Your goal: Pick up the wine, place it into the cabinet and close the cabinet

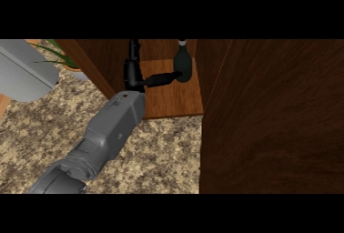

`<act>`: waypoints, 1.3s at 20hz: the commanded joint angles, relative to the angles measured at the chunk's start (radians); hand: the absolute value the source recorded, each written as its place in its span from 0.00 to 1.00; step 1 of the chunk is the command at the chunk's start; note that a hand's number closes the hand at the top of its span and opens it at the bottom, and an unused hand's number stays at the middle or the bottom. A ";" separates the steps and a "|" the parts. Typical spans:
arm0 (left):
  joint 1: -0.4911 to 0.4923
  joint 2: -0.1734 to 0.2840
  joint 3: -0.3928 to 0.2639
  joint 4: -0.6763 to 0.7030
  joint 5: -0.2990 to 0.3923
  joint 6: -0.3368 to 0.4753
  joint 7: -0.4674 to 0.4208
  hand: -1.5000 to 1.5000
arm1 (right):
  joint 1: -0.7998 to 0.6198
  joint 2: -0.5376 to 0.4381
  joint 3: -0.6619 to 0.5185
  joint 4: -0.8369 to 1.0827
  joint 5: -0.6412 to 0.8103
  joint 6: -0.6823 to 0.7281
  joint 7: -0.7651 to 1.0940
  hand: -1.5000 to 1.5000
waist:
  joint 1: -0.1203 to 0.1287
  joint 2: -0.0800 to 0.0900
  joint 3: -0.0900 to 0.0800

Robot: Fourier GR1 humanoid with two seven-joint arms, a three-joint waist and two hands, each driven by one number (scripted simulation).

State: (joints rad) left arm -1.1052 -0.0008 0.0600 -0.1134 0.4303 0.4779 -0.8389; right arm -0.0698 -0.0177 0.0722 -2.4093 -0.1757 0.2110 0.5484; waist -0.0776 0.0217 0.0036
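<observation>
The wine bottle (182, 61) is dark with a pale cap and stands upright on the wooden shelf (176, 98) inside the open cabinet. Only one grey forearm shows. It comes in from the lower left and reaches into the cabinet, so I take it for my left arm. The left hand (135, 75) sits just left of the bottle with its fingers (134, 50) straight and pointing away from me. Its thumb (161, 79) sticks out to the right and touches the bottle low down. Nothing is curled round the bottle. My right hand does not show.
The open cabinet door (275, 118) is a large dark wooden panel filling the right side. The cabinet's left wall (94, 68) stands beside my wrist. A light grey appliance (23, 68) and a potted plant (64, 57) are at the upper left on the speckled counter (154, 150).
</observation>
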 commanded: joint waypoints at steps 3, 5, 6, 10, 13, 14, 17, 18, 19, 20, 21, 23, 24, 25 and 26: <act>0.045 0.011 0.015 0.005 0.003 -0.061 -0.038 0.00 | 0.037 -0.003 0.013 -0.085 -0.025 -0.010 0.051 0.00 | 0.009 0.001 -0.005; 0.070 0.037 -0.004 0.019 -0.018 -0.106 -0.054 0.00 | -0.012 -0.006 0.012 -0.066 -0.019 -0.024 0.070 0.00 | 0.007 0.005 -0.006; 0.036 0.009 -0.003 0.026 -0.018 -0.075 -0.025 0.00 | -0.022 -0.019 -0.006 -0.066 -0.051 -0.014 0.076 0.00 | 0.004 0.005 -0.005; 0.072 0.017 -0.001 0.009 -0.013 -0.156 -0.039 0.00 | 0.022 -0.002 0.001 -0.110 -0.035 -0.030 0.081 0.00 | 0.020 -0.005 -0.005; 0.070 0.001 -0.022 0.012 -0.010 -0.124 -0.051 0.00 | -0.013 -0.019 -0.041 -0.028 -0.050 -0.004 0.022 0.00 | 0.020 -0.006 -0.004; 0.062 0.001 0.002 0.010 0.007 -0.143 -0.051 0.00 | -0.017 -0.014 -0.040 -0.040 -0.066 -0.015 0.048 0.00 | 0.012 0.000 -0.005; 0.084 0.001 -0.001 -0.006 0.030 -0.201 -0.066 0.00 | -0.008 -0.008 -0.017 -0.024 -0.040 -0.007 0.033 0.00 | 0.020 -0.005 -0.005; 0.082 0.001 -0.004 -0.003 0.043 -0.204 -0.053 0.00 | -0.063 -0.012 0.014 -0.058 -0.030 -0.035 0.108 0.00 | 0.018 -0.007 -0.006; 0.054 0.001 -0.010 -0.008 0.075 -0.166 -0.022 0.00 | -0.045 -0.001 0.009 -0.069 -0.034 -0.038 0.086 0.00 | 0.008 -0.012 -0.005; 0.087 0.001 -0.018 -0.014 0.074 -0.200 -0.059 0.00 | -0.025 -0.001 0.010 -0.088 -0.033 -0.045 0.103 0.00 | 0.012 -0.012 -0.005; 0.088 0.001 -0.033 -0.026 0.083 -0.209 -0.035 0.00 | 0.010 0.010 0.034 -0.083 0.000 -0.039 0.073 0.00 | 0.022 -0.017 -0.004; 0.107 0.001 -0.047 -0.027 0.102 -0.214 -0.058 0.00 | -0.017 0.013 0.044 -0.051 0.011 -0.046 0.069 0.00 | 0.018 -0.014 -0.005; 0.115 0.001 -0.056 -0.037 0.123 -0.220 -0.049 0.00 | -0.080 -0.016 -0.014 -0.034 -0.045 -0.050 0.108 0.00 | 0.019 -0.016 -0.005; 0.115 0.001 -0.079 -0.065 0.145 -0.225 -0.031 0.00 | -0.077 -0.012 -0.023 -0.016 -0.045 -0.052 0.098 0.00 | 0.024 -0.021 -0.004; 0.108 0.001 -0.087 -0.063 0.150 -0.202 -0.031 0.00 | -0.065 -0.023 -0.013 -0.085 -0.056 -0.056 0.147 0.00 | 0.018 -0.019 -0.005</act>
State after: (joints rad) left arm -1.0680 -0.0021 -0.0193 -0.1619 0.5238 0.2838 -0.8626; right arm -0.1341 -0.0251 0.0734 -2.4105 -0.1786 0.1686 0.6267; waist -0.0758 0.0101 -0.0006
